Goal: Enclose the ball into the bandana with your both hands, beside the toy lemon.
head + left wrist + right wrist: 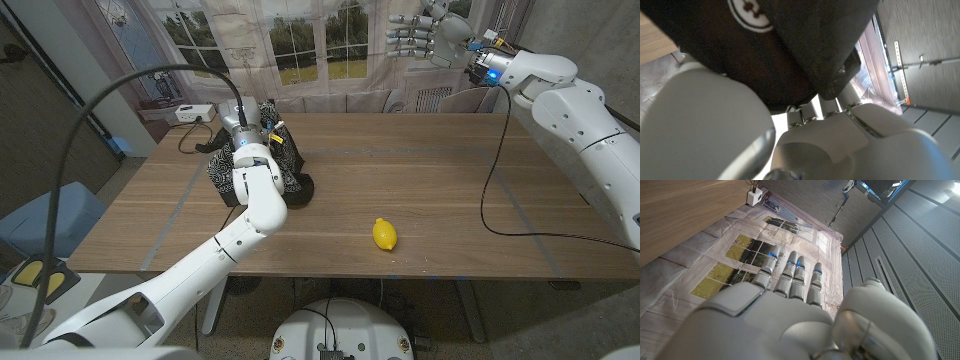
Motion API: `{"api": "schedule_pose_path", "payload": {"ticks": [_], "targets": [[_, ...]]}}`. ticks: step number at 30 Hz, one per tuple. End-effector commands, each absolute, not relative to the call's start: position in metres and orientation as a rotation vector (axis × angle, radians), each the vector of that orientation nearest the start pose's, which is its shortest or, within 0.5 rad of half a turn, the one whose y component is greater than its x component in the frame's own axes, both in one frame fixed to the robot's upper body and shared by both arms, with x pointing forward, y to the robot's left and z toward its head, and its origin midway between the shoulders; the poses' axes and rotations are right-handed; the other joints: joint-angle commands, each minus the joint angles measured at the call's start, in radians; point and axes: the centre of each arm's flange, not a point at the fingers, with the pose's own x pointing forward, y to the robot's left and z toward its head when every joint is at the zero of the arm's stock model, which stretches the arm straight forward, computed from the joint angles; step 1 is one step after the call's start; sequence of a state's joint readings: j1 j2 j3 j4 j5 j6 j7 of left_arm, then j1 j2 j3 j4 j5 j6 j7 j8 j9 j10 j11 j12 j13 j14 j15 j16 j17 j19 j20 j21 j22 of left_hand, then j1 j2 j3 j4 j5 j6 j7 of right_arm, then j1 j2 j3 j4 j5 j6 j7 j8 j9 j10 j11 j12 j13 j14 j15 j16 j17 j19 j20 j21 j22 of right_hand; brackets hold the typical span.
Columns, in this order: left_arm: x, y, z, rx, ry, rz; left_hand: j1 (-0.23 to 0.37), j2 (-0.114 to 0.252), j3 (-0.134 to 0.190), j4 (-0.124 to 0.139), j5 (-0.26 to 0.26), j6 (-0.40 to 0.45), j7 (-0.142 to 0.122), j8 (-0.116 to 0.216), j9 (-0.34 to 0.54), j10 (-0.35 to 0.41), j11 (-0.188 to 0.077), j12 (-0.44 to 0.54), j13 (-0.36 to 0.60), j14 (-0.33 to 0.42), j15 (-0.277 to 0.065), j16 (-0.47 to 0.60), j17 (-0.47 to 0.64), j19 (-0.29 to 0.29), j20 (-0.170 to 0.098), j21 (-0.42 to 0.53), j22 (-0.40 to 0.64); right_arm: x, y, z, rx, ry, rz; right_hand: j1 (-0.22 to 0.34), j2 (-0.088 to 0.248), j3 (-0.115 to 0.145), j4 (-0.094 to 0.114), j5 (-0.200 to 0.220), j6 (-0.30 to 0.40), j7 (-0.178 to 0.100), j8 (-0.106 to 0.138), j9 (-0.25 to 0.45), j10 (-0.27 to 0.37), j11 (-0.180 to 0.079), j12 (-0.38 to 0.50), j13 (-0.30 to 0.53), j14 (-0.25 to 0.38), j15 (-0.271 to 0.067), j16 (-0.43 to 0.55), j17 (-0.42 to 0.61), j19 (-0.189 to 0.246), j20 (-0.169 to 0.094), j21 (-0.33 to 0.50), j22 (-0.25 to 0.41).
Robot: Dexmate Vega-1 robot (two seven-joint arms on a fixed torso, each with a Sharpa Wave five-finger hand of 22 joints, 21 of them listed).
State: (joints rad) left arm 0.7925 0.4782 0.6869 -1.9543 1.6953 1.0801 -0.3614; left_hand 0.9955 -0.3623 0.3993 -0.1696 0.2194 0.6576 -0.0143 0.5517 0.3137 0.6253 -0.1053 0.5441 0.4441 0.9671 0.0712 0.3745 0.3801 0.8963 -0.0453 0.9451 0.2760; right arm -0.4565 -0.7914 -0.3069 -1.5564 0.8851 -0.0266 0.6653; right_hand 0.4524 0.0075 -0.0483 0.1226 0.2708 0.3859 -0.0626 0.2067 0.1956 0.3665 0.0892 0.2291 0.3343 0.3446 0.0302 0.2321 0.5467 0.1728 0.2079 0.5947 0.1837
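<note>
A black bandana [290, 175] with white patterns is held up over the left part of the wooden table [430, 170]. My left hand [248, 140] grips the cloth. In the left wrist view the dark bandana [790, 50] fills the top, with my left hand's fingers partly visible below it. The ball is hidden. The yellow toy lemon [385, 234] sits near the table's front edge, to the right of the bandana and apart from it. My right hand [415, 38] hangs high over the far right of the table, empty, fingers [790, 275] spread.
A white power box [195, 113] with cables sits at the far left corner. A black cable [488, 190] hangs from my right arm down across the table's right side. A printed window curtain [300, 40] hangs behind the table.
</note>
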Motion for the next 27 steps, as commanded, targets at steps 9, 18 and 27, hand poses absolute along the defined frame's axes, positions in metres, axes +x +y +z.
{"api": "schedule_pose_path", "payload": {"ticks": [9,18,27], "targets": [[0.462,0.185,0.126,1.889,-0.377,1.327,0.44,0.422,0.003,0.003,0.005,0.035,-0.004,0.014,0.002,-0.015,-0.014,-0.001,0.015,0.213,-0.305,-0.005,0.013,-0.012,-0.164,0.028,-0.002,0.536,-0.291,0.242,-0.291,-0.816,0.859,0.0,0.009,-0.008,0.001,0.007,0.002,-0.003,-0.001,0.002,0.005,0.0,-0.002,-0.001,0.003,-0.002,0.002,-0.002,0.008,0.003,-0.007,0.002],[0.439,0.191,0.134,1.918,-0.368,1.409,0.441,0.421,0.002,0.004,0.004,0.04,-0.006,0.015,0.002,-0.021,-0.021,-0.003,0.025,0.215,-0.305,-0.008,0.02,-0.021,-0.164,0.046,-0.006,0.539,-0.285,0.246,-0.279,-0.816,0.867,0.0,0.01,-0.01,-0.001,0.008,0.001,-0.004,-0.001,0.002,0.005,0.0,-0.002,-0.001,0.002,-0.002,0.002,-0.004,0.011,0.003,-0.01,0.002],[0.42,0.198,0.136,2.16,-0.468,1.211,0.439,0.42,0.001,0.006,0.003,0.038,-0.004,0.013,0.002,-0.034,-0.019,-0.007,0.033,0.217,-0.304,-0.012,0.024,-0.029,-0.163,0.06,-0.009,0.54,-0.274,0.25,-0.284,-0.815,0.891,-0.001,0.011,-0.013,-0.001,0.008,0.0,-0.003,-0.002,0.002,0.004,0.0,-0.003,-0.001,0.003,-0.002,0.003,-0.005,0.015,0.003,-0.012,0.002]]}}
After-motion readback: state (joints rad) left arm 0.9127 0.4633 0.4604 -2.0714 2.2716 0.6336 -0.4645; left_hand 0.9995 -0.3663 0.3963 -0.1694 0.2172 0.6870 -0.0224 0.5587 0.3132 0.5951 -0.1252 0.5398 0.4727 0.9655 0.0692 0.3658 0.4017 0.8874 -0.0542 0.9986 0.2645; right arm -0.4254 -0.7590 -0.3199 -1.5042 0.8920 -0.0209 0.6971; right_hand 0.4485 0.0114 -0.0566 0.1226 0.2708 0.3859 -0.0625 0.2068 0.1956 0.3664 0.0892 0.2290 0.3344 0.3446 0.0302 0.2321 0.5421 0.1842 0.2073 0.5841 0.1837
